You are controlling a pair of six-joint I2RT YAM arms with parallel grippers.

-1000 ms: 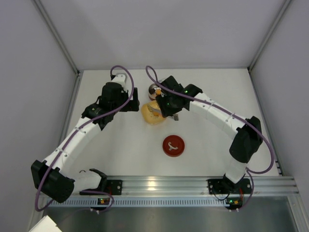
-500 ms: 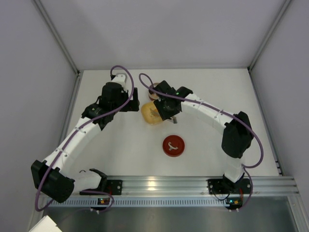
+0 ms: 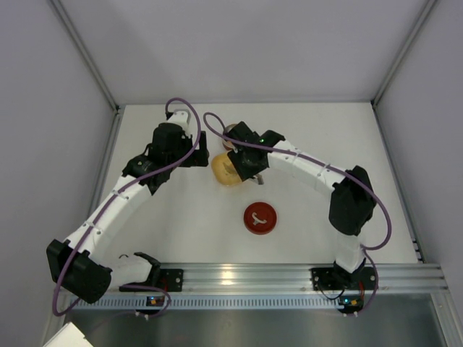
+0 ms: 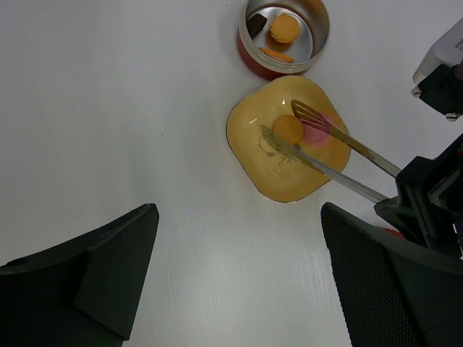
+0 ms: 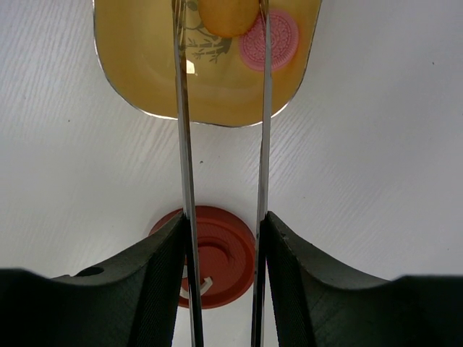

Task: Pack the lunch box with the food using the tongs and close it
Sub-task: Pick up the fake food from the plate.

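Note:
The lunch box (image 4: 283, 36), a red tin with a shiny inside, stands beyond the yellow dish and holds orange food pieces (image 4: 283, 27); the top view shows only its edge (image 3: 229, 131). My right gripper (image 5: 223, 235) is shut on the tongs (image 5: 181, 130), whose two arms reach over the dish. Their tips straddle an orange food piece (image 5: 228, 14) (image 4: 288, 129); a pink piece (image 5: 269, 40) lies just beside it. The red lid (image 3: 260, 217) lies flat on the table nearer the bases. My left gripper (image 4: 239, 289) hangs open over bare table, left of the dish.
The yellow rounded-square dish (image 4: 275, 173) (image 3: 221, 172) sits between tin and lid. Grey walls close in the white table (image 3: 325, 130) at the back and both sides, and an aluminium rail (image 3: 289, 275) runs along the near edge.
My right arm has shifted slightly left, keeping the tongs over the yellow dish. The left arm has not moved.

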